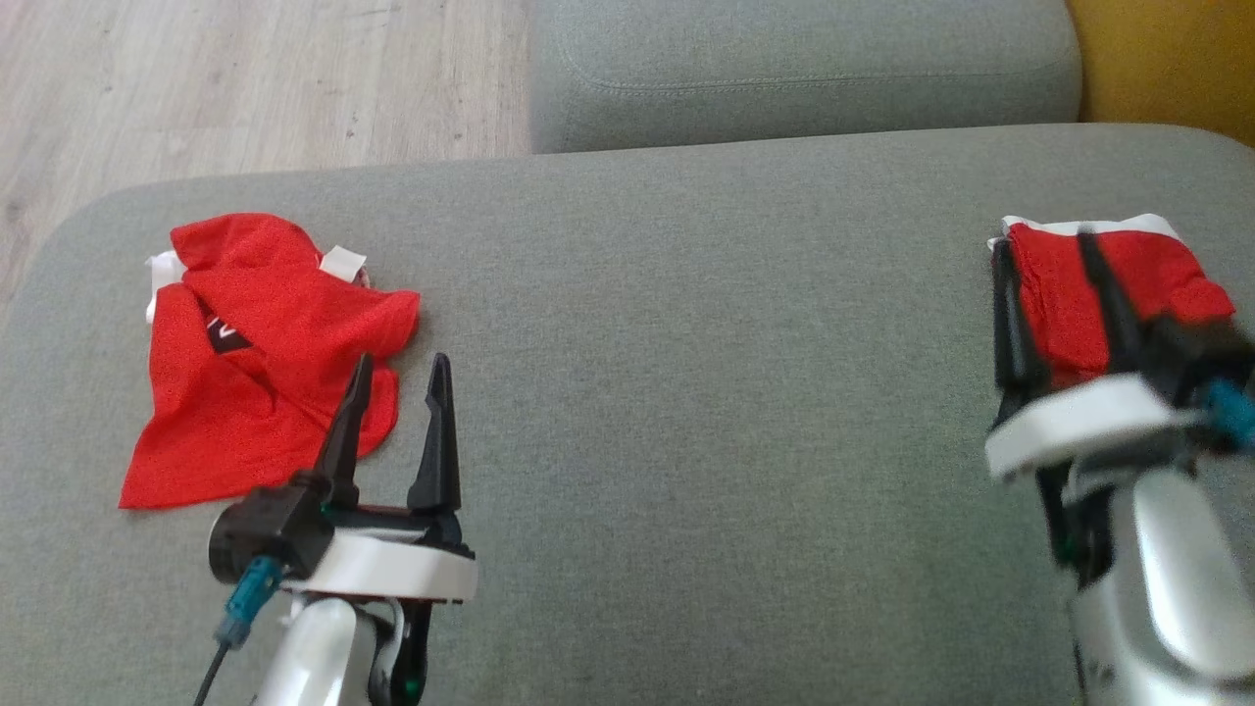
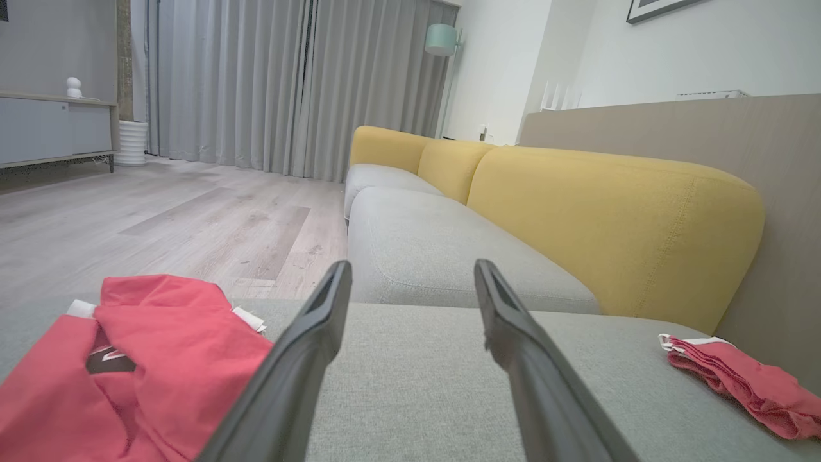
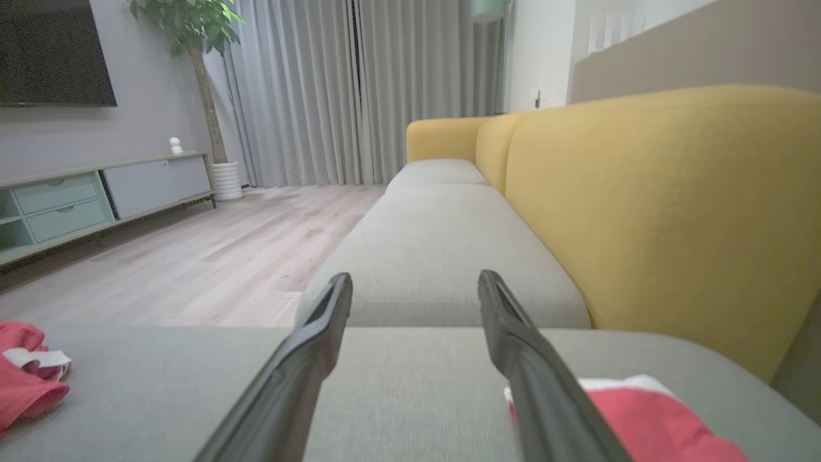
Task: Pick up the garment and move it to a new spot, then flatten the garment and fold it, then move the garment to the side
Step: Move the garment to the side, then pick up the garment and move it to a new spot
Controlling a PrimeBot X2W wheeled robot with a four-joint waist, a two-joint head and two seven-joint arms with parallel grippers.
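On grey fabric sofa seat (image 1: 686,294), crumpled red-and-white garment (image 1: 265,363) beside released left gripper (image 1: 400,365), released right gripper (image 1: 1042,245) above folded red cloth (image 1: 1167,275)

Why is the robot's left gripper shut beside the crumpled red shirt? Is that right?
No. The left gripper is open, fingers apart, beside the crumpled red shirt, as the head view shows.

right claw (image 1: 1041,242) blurred, folded garment (image 1: 1167,270) partly behind it
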